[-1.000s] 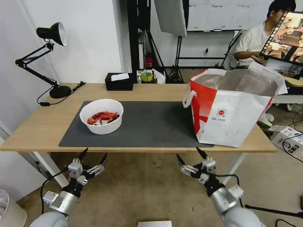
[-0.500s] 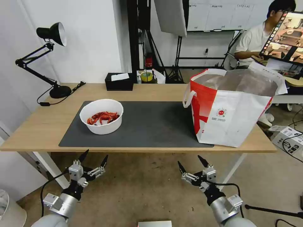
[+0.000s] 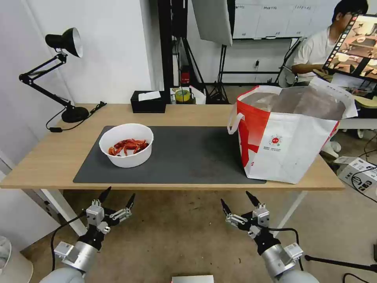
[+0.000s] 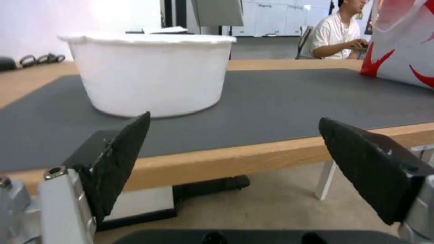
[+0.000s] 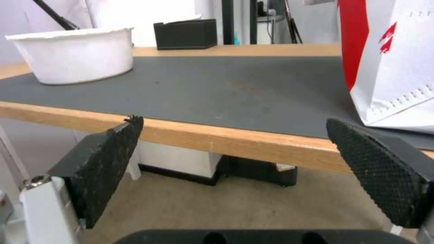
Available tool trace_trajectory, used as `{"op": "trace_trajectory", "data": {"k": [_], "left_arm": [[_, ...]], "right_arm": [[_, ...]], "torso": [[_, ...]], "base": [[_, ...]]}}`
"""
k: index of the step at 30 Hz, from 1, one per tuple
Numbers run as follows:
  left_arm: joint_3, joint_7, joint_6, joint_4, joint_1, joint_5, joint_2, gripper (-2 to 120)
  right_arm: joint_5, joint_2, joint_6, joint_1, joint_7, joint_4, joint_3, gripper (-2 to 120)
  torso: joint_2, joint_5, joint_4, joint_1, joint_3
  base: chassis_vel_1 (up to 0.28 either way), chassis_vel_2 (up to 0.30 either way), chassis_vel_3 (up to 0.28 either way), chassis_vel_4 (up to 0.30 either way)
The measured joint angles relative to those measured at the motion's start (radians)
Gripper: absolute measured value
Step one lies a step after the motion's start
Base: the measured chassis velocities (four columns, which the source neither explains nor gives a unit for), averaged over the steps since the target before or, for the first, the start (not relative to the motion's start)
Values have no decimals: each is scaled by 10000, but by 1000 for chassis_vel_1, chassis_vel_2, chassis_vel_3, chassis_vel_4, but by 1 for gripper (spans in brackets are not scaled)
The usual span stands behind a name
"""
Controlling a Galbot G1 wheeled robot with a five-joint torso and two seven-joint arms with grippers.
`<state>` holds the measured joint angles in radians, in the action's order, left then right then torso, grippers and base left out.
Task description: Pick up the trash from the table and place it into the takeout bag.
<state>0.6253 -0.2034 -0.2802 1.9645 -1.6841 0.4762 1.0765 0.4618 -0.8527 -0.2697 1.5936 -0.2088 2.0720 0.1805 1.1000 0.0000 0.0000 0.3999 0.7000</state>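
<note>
A white round bowl [image 3: 126, 145] holding red crayfish shells [image 3: 128, 146] sits on the left part of the dark grey mat [image 3: 184, 153] of the light-wood table [image 3: 51, 161]. The white-and-red takeout bag [image 3: 288, 131] stands open at the table's right end, foil lining showing. My left gripper [image 3: 118, 195] hangs open below the table's front edge, under the bowl [image 4: 149, 71]. My right gripper [image 3: 236, 200] is open too, below the front edge, left of the bag [image 5: 389, 64]. The right wrist view shows the bowl [image 5: 74, 54] far across the mat.
A black tissue box [image 3: 148, 101] and a tape roll [image 3: 182, 95] sit at the table's back edge. A black desk lamp [image 3: 63, 74] stands at the back left. A cardboard box [image 3: 359, 171] and cables lie on the floor at right.
Both grippers have stayed in about the same place. Bowl and bag have not moved.
</note>
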Motion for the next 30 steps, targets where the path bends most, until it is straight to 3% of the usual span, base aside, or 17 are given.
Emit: {"op": "trace_trajectory", "data": {"k": [8, 16, 22, 30], "left_arm": [[245, 5, 305, 271, 537, 365, -555, 100], [365, 389, 976, 376, 1515, 1383, -1722, 100], [267, 688, 1362, 51, 2350, 2245, -2771, 100], [487, 895, 1755, -334, 2733, 2779, -3430, 100]], "right_arm": [[0, 5, 15, -6, 7, 5, -5, 100], [3, 6, 23, -11, 12, 11, -8, 100], [7, 6, 27, -15, 12, 15, -9, 100], [11, 6, 31, -15, 12, 16, -9, 100]], "torso": [[-1, -1, 0, 0, 0], [-1, -1, -1, 0, 1], [-1, 0, -2, 1, 1], [-1, -3, -1, 1, 1]], "base": [[0, 0, 0, 0], [0, 0, 0, 0], [0, 0, 0, 0], [0, 0, 0, 0]]}}
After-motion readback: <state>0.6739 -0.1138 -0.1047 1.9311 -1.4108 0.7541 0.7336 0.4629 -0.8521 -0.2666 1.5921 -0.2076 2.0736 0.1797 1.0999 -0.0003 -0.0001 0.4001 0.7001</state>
